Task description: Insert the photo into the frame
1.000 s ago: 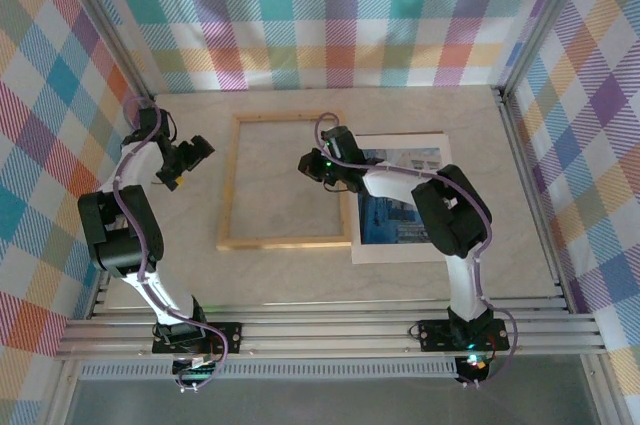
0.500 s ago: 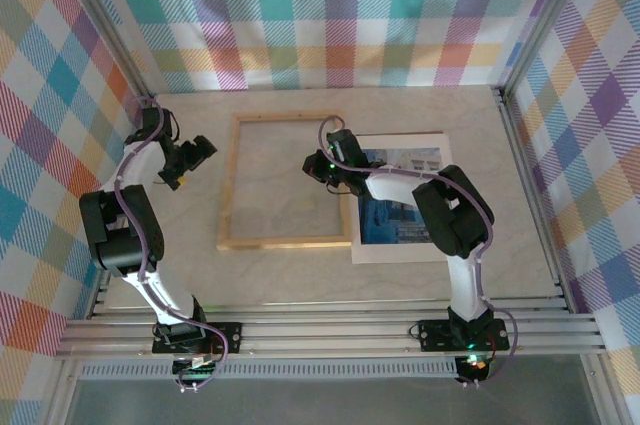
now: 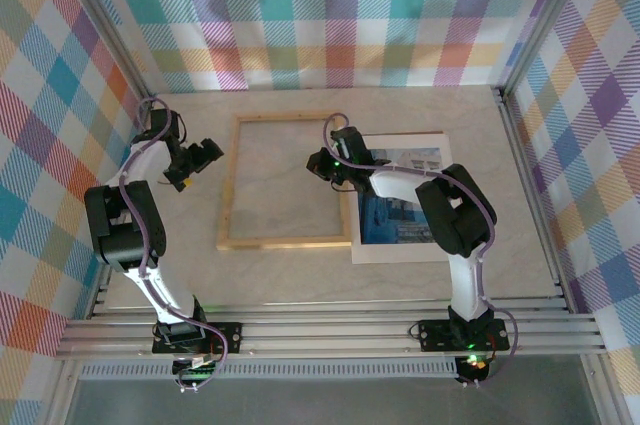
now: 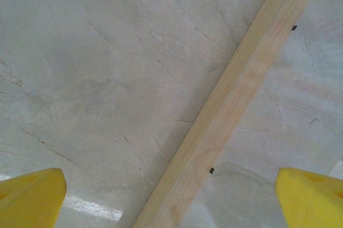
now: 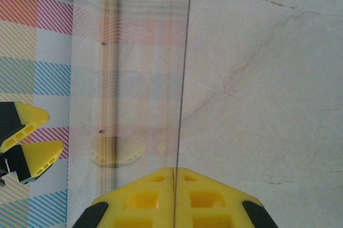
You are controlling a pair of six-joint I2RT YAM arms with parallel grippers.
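We find the photo [image 3: 392, 220] just right of the frame [image 3: 285, 241], right fingers [image 5: 139, 198] closed on the edge of the clear pane [image 5: 150, 67], left fingers [image 4: 32, 190] wide open over a rail [image 4: 236, 94]. Judged step: opening the frame; next, lift pane clear.

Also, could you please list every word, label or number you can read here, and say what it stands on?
No text can be read in these views.
On the photo: blue buildings, any lettering too small to tell.
On the frame: bare light wood, no label.
On the clear pane, pinched by the right gripper: only reflections, no marking.
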